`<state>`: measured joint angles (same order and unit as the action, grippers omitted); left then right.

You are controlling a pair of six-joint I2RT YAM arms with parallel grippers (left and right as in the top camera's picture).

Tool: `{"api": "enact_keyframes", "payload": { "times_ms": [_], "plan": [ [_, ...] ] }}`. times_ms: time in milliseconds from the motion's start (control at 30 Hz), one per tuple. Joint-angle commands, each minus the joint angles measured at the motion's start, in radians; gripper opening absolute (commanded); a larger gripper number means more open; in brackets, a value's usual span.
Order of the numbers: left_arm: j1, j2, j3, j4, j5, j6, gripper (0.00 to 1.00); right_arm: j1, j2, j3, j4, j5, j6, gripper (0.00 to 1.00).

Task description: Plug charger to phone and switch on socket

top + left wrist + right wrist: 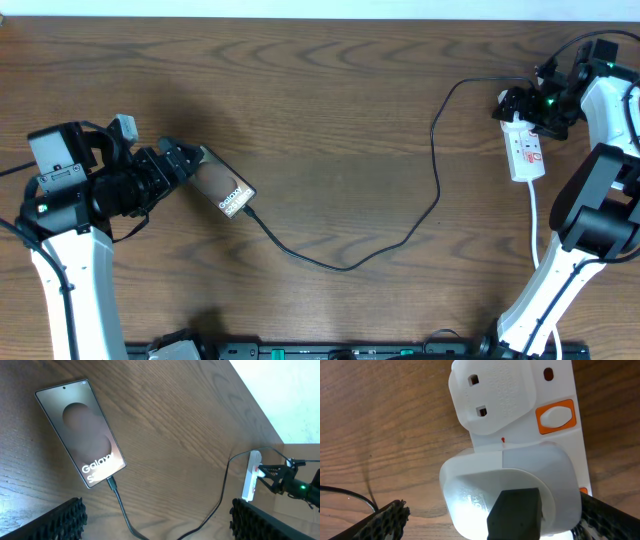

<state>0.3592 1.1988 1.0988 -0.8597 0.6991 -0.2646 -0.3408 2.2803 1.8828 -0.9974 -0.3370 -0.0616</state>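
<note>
Plainly, charger [345, 268] plugged into phone [225, 186]; socket [526, 152] lies well apart

The table [320, 90] is brown wood with dark wavy lines. The phone [226, 188] lies flat on it on the left side. The thin black charger [437, 187] lies on the wood in a big loop, from the phone to the white socket [523, 160] on the right. A white cord [534, 215] lies below the socket.

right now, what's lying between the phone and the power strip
Only the black charger cable, running from the phone's end and looping across the bare wood table to the power strip. The overhead view shows the whole stretch.
</note>
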Motion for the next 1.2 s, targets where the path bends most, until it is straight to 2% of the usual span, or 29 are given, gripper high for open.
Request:
{"api": "enact_keyframes", "payload": {
  "times_ms": [0, 1167],
  "plan": [
    [0.004, -0.002, -0.005, -0.003, -0.012, 0.010, 0.91, 0.063, 0.015, -0.034, -0.023, -0.119, 0.024, 0.98],
    [0.004, -0.002, -0.005, -0.003, -0.012, 0.010, 0.91, 0.111, 0.015, -0.045, -0.016, -0.147, 0.058, 0.96]
  ]
}}
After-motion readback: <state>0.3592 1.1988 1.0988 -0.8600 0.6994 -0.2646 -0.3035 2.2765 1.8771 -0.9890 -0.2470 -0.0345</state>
